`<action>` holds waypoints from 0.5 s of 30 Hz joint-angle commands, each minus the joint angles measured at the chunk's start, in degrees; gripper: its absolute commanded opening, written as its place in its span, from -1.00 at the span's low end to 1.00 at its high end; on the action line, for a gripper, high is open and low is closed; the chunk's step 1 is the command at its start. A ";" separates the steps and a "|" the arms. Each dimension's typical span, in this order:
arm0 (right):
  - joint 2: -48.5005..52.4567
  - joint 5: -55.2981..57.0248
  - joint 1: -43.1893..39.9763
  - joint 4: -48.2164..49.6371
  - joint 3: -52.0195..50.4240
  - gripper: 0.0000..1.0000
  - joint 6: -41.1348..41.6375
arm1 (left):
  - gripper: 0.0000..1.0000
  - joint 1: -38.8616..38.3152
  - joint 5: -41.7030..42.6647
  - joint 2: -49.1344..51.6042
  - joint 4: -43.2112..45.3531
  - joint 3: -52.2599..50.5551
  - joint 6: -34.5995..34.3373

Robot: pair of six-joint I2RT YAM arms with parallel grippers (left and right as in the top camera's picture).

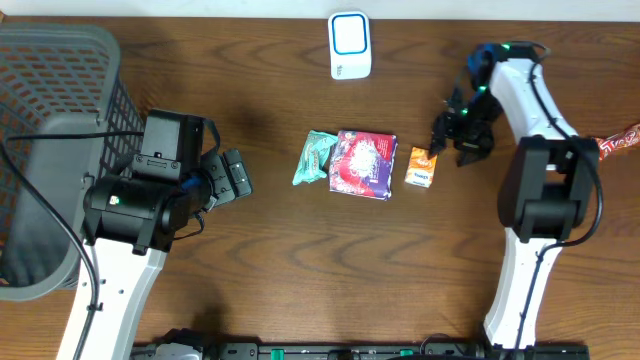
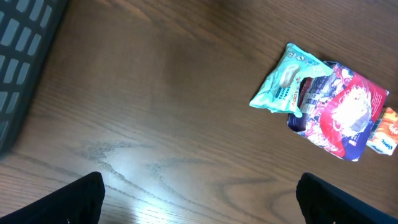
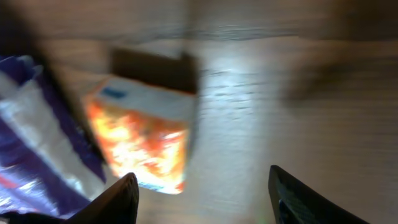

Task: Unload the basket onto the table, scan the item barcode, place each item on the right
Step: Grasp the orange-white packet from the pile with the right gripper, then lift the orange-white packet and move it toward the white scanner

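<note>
Three items lie in a row at the middle of the table (image 1: 300,270): teal packet (image 1: 315,157), purple pouch (image 1: 363,163), and orange box (image 1: 421,166), which is nearest the right edge. The right gripper (image 1: 440,138) hovers just beside that box, jaws apart and empty, likely lining up a grasp to carry it to the scanner (image 1: 350,45) at the far edge. The left gripper (image 2: 199,199) hangs spread wide, holding nothing.

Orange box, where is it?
In the overhead view, the orange box lies mid-table, right of the purple packet and just left of the right pincer.
</note>
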 commanded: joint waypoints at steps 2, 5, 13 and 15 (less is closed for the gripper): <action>-1.84 -8.79 -1.90 3.19 -5.31 0.25 -4.57 | 0.96 0.24 -0.52 0.11 -0.24 -0.26 0.35; -1.84 -14.64 -2.80 6.27 -8.94 0.24 -6.36 | 0.96 0.24 -0.55 0.11 -0.24 -0.26 0.35; -1.84 -18.71 -4.11 14.47 -17.40 -0.13 -6.01 | 0.96 0.24 -0.52 0.11 -0.24 -0.26 0.35; -1.84 -18.71 -4.09 15.45 -18.60 -0.32 -6.01 | 0.96 0.24 -0.52 0.11 -0.24 -0.26 0.35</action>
